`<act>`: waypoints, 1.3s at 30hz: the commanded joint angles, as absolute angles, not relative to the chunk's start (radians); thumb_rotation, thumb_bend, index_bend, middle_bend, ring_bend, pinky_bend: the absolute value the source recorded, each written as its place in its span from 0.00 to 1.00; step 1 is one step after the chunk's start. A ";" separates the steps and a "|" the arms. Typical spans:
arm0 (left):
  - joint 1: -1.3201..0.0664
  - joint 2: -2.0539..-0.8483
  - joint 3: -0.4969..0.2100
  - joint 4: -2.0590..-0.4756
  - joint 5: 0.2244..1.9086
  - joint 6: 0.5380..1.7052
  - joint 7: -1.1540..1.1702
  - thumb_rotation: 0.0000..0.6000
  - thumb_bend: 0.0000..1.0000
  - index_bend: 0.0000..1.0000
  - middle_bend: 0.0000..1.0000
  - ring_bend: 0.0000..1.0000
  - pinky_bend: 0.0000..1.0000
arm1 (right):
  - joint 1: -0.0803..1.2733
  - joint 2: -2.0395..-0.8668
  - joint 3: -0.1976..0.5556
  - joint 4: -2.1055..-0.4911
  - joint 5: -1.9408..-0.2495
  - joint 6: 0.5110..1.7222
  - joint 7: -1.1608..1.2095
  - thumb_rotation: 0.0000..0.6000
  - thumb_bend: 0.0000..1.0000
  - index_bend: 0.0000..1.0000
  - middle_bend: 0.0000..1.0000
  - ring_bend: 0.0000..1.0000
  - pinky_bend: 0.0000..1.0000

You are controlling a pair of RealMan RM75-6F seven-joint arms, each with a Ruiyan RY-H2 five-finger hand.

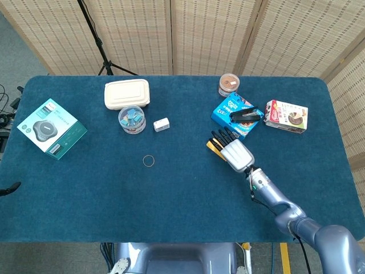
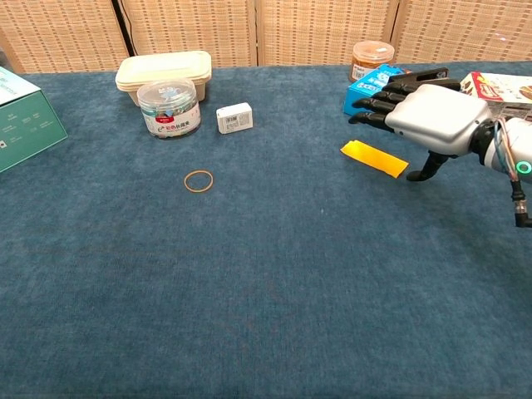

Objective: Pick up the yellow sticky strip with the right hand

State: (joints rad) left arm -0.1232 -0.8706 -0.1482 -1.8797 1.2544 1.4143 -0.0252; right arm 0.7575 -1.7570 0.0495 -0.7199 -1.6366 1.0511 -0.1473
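The right hand's dark fingers are reaching out flat and slightly apart, palm down, pinching nothing, with the thumb hanging down toward the table just beside the near end of the yellow sticky strip. The strip is lying flat on the blue table, partly under the right hand; in the head view only its left long side is showing alongside the fingers. Whether the thumb tip is touching the strip or the cloth, the pictures are not showing clearly.

Just behind the fingers a blue box is sitting with a black stapler lying on top of it, and the fingertips are overlapping that box in the chest view. Farther back one brown-lidded jar is standing, and to the right one red and white snack box is lying flat.

The hand is being held level, with the silver forearm running back toward the table's near right edge.

Well apart on the left side one rubber band, one small white box, one clear tub of clips, one beige lidded container and one teal carton are lying.
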 commanded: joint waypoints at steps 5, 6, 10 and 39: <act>-0.128 -0.870 -0.150 -1.876 1.246 1.405 -0.025 1.00 0.00 0.00 0.00 0.00 0.00 | 0.772 -1.781 0.048 -0.689 -1.629 1.046 -0.145 1.00 0.24 0.06 0.00 0.00 0.00; -0.128 -0.871 -0.150 -1.876 1.246 1.405 -0.024 1.00 0.00 0.00 0.00 0.00 0.00 | 0.775 -1.785 0.049 -0.683 -1.627 1.045 -0.145 1.00 0.24 0.06 0.00 0.00 0.00; -0.129 -0.872 -0.150 -1.875 1.244 1.404 -0.022 1.00 0.00 0.00 0.00 0.00 0.00 | 0.783 -1.800 0.054 -0.665 -1.622 1.050 -0.147 1.00 0.24 0.06 0.00 0.00 0.00; -0.129 -0.869 -0.147 -1.872 1.246 1.398 -0.032 1.00 0.00 0.00 0.00 0.00 0.00 | 0.839 -1.760 0.088 -0.750 -1.596 1.106 -0.165 1.00 0.24 0.07 0.00 0.00 0.00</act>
